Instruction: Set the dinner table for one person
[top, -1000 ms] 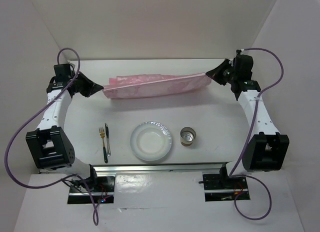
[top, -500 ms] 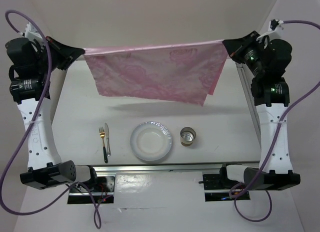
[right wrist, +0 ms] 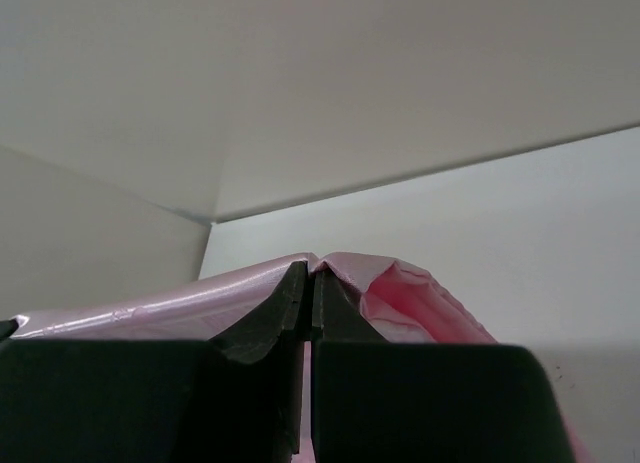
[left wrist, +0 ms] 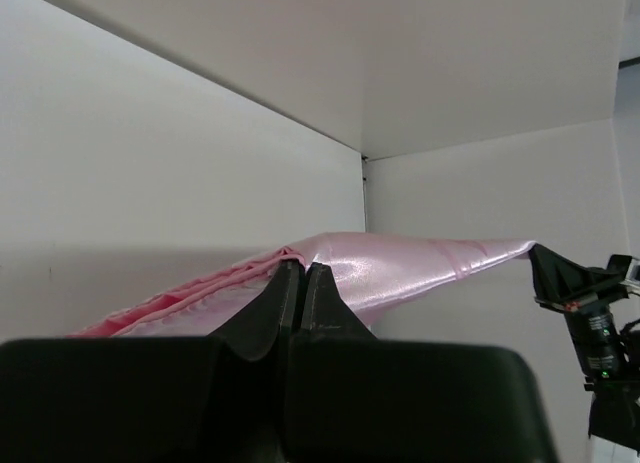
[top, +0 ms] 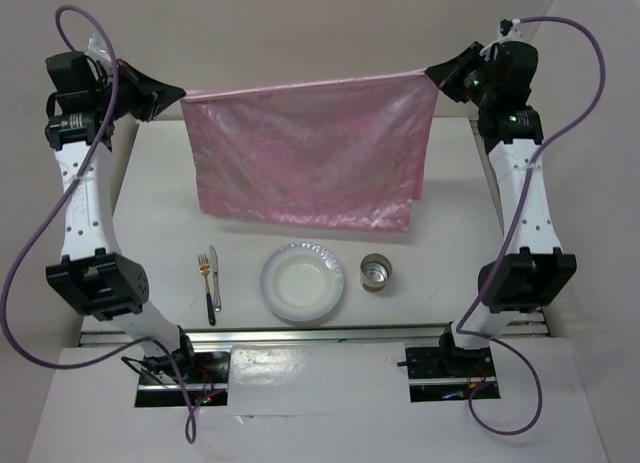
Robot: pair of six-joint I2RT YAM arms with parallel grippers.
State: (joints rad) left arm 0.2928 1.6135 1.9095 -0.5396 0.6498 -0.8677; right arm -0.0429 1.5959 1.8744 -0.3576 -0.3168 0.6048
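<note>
My left gripper [top: 179, 91] and my right gripper [top: 431, 74], each pinched shut on a top corner of the pink mat [top: 310, 158], which hangs spread between them above the dinner table [top: 150, 213]. On the table's near part, left to right: fork [top: 204, 266], knife [top: 215, 278], plate [top: 303, 281], cup [top: 377, 272]

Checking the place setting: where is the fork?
Top view: the fork lies near-left on the dinner table, beside the knife, left of the plate.
</note>
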